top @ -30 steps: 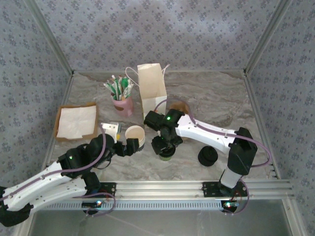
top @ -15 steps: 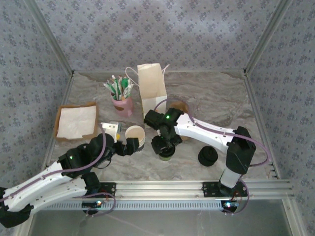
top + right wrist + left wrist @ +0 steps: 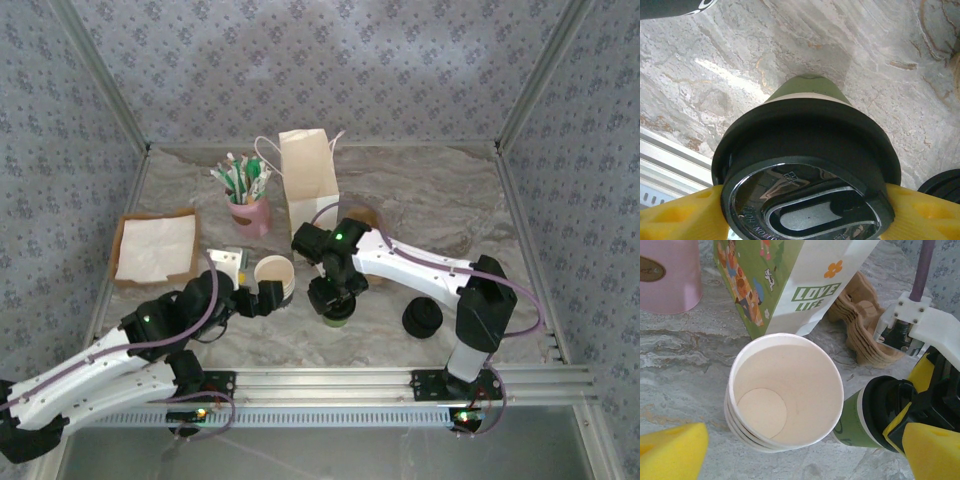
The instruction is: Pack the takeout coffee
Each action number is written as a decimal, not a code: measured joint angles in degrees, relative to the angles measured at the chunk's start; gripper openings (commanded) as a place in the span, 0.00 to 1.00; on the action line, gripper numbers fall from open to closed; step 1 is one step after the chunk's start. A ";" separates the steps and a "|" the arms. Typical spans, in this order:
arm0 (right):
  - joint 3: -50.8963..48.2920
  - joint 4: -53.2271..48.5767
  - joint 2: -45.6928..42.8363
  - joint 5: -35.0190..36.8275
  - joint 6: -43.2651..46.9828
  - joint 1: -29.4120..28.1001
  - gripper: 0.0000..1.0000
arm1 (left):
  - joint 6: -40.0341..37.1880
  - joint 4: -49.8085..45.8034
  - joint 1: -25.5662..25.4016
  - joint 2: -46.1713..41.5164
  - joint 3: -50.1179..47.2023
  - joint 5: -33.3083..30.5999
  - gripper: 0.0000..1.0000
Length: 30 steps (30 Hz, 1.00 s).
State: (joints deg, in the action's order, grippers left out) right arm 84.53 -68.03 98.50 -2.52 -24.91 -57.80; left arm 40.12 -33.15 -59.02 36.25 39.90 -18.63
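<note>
The takeout coffee (image 3: 339, 317) is a green paper cup (image 3: 856, 423) with a black lid (image 3: 805, 150), standing on the marble table in front of the white bag (image 3: 308, 180). My right gripper (image 3: 338, 298) hangs straight over it. In the right wrist view its yellow pads (image 3: 675, 215) press the lid's rim from both sides, so the right gripper (image 3: 802, 212) is shut on the lid. My left gripper (image 3: 258, 296) is open wide just left of the coffee, and in the left wrist view it (image 3: 802, 452) has its yellow fingertips either side of a stack of lidless cream cups (image 3: 785, 390).
The bag (image 3: 785, 285) stands upright behind the cup stack (image 3: 273, 272). A pink holder (image 3: 250, 215) of sticks is left of the bag. Brown cardboard carriers (image 3: 865, 330) lie right of it. A napkin tray (image 3: 155, 247) sits far left, and a pile of black lids (image 3: 422, 318) at right.
The right gripper's fingers have drawn in a little around the lid. The arms have hardly moved, and the left gripper stays wide open.
</note>
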 measured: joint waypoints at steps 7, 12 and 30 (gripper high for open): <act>0.11 -1.14 0.04 0.26 3.50 -2.16 0.86 | 0.00 0.39 0.15 1.09 0.02 0.24 1.00; 0.09 -2.36 0.02 0.13 5.05 -2.73 0.93 | 0.00 0.94 0.15 1.92 0.02 0.90 1.00; 0.11 -3.04 -2.29 -0.35 4.57 -2.54 1.00 | 0.02 1.68 0.15 1.44 0.00 1.11 0.99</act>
State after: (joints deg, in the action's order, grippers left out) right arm 84.64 -71.07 96.20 -2.87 -20.34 -60.34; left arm 40.14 -31.46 -58.87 37.69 39.90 -17.52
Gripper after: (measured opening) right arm 0.997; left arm 0.994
